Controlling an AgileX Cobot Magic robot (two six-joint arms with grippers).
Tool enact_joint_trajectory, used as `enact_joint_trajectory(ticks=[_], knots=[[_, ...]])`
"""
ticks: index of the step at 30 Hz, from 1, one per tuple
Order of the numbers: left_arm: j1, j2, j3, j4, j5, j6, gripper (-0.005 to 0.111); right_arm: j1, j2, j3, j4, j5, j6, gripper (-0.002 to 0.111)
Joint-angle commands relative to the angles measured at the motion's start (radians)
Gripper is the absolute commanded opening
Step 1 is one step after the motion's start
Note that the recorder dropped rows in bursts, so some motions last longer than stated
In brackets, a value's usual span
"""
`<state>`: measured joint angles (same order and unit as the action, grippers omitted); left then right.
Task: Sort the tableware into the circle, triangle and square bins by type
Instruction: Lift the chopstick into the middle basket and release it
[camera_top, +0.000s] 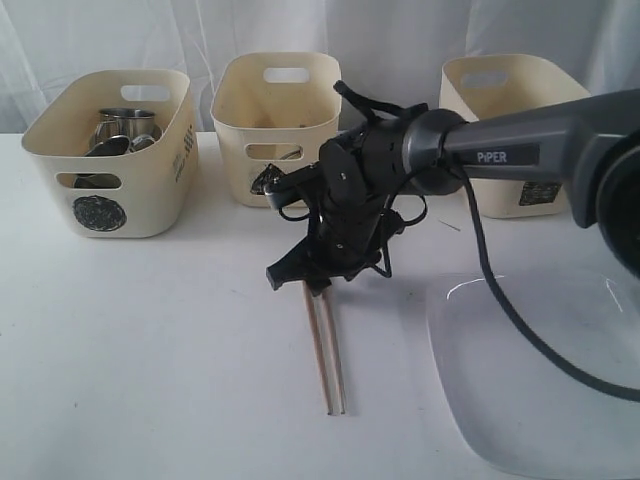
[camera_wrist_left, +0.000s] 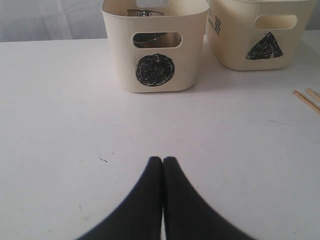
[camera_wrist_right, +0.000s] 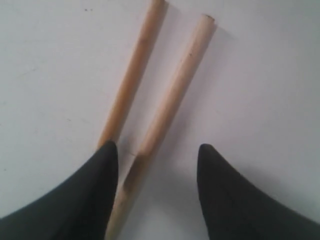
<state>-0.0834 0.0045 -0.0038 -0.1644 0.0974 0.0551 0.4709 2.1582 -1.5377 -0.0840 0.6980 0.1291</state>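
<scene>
Left gripper (camera_wrist_left: 163, 163) is pinched fully closed on nothing, parked well above bare white table (camera_top: 150, 330) and facing the bins. Counting from the left, there are three cream bins in a row at the back. The circle bin (camera_top: 110, 170) has a scribbled black circle on the front and shiny steel mugs (camera_top: 125, 130) piled inside. I can't get a clean count of them, and the sticker on its side is too small to read. Next is the triangle bin (camera_top: 275, 110), whose mark you only see properly from the left wrist cam, since the black arm blocks it in the exterior view. In front of that, two wooden chopsticks (camera_top: 333, 350) lie side by side on the table, almost parallel. The right gripper (camera_wrist_right: 156, 150) is down over their far ends with its jaws spread apart. One stick runs up between the fingers and the other disappears under one fingertip (camera_wrist_right: 100, 170). It hasn't clamped them, and I can't tell whether it's touching. The arm has "PiPER" (camera_top: 492, 157) printed in white on it. It also covers most of the third bin (camera_top: 500, 90), but the black square symbol is visible there. Far right, near the front, is one big square plate (camera_top: 530, 400) with the arm's black cable (camera_top: 500, 290) hanging across it.
</scene>
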Motion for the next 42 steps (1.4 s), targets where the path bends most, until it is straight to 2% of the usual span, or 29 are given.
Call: enact_joint_trajectory(ticks=[1,4,9,11,12,14,19,22,25,29,32,42], knots=[[0.000,-0.005,0.004,-0.005,0.000,-0.004,0.000,0.017,0.020,0.003,-0.004,-0.008,0.009,0.047],[0.000,-0.005,0.004,-0.005,0.000,-0.004,0.000,0.019,0.032,0.003,-0.004,-0.010,0.011,0.046],[0.000,-0.005,0.004,-0.005,0.000,-0.004,0.000,0.019,0.048,0.003,-0.004,0.000,0.014,0.030],[0.000,-0.005,0.004,-0.005,0.000,-0.004,0.000,0.019,0.055,0.003,-0.002,0.007,0.014,0.021],[0.000,-0.005,0.004,-0.005,0.000,-0.004,0.000,0.019,0.057,0.003,0.004,0.011,0.014,0.011],[0.000,-0.005,0.004,-0.005,0.000,-0.004,0.000,0.017,0.041,0.003,0.040,0.001,0.002,0.000],[0.000,-0.005,0.004,-0.005,0.000,-0.004,0.000,-0.035,-0.088,0.044,0.158,-0.159,0.003,0.000],[0.000,-0.005,0.004,-0.005,0.000,-0.004,0.000,-0.119,-0.210,0.142,0.414,-0.322,-0.129,0.000],[0.000,-0.005,0.004,-0.005,0.000,-0.004,0.000,-0.199,-0.298,0.203,0.851,-0.387,-0.460,0.000],[0.000,-0.005,0.004,-0.005,0.000,-0.004,0.000,-0.298,-0.338,0.205,1.497,-0.263,-0.968,0.000],[0.000,-0.005,0.004,-0.005,0.000,-0.004,0.000,-0.347,-0.331,0.203,1.828,-0.101,-1.276,0.000],[0.000,-0.005,0.004,-0.005,0.000,-0.004,0.000,-0.392,-0.209,-0.019,1.828,-0.150,-1.294,0.000]])
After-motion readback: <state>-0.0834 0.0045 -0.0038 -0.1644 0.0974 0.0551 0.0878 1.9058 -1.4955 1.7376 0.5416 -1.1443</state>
